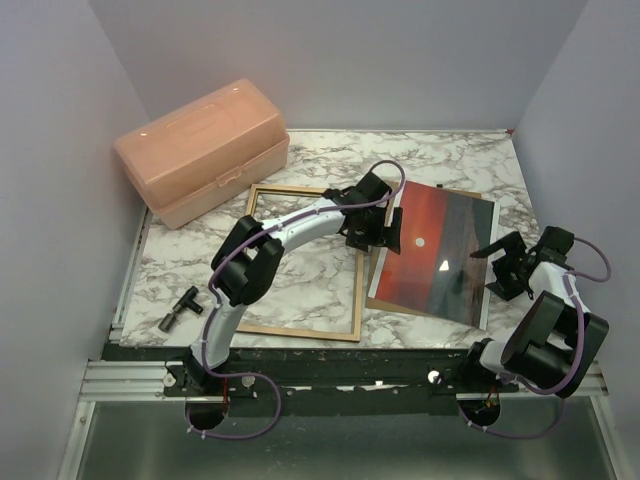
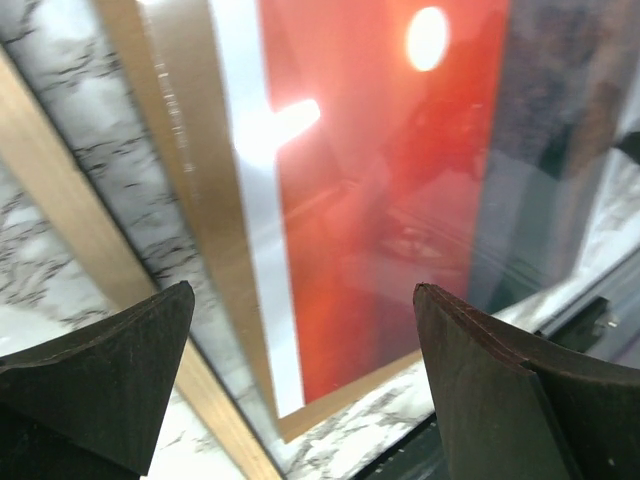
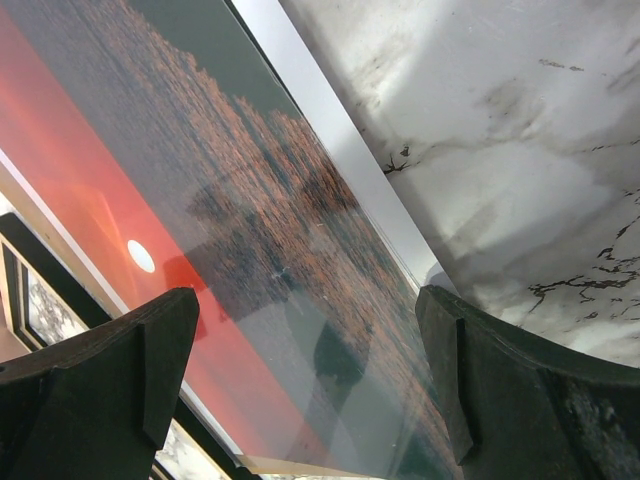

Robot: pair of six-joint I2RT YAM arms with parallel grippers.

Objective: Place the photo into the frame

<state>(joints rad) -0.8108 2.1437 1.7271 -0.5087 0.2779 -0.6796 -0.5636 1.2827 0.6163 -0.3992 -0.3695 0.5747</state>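
The photo [image 1: 435, 260] lies face up just right of the frame [image 1: 300, 331], the left gripper [image 1: 388, 233] over its left edge, the right gripper [image 1: 497, 266] at its right edge, both spread wide and empty.

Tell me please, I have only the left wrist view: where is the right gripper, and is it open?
Observer: The right gripper is open and hangs at the right edge of the photo, on the side opposite to yours.
Operator: Is the opening of the frame free?
Observer: The marble table shows through it, but the left arm passes over it.
Operator: What else is on the table?
Observer: A pink plastic box stands at the far left corner, beyond the frame.
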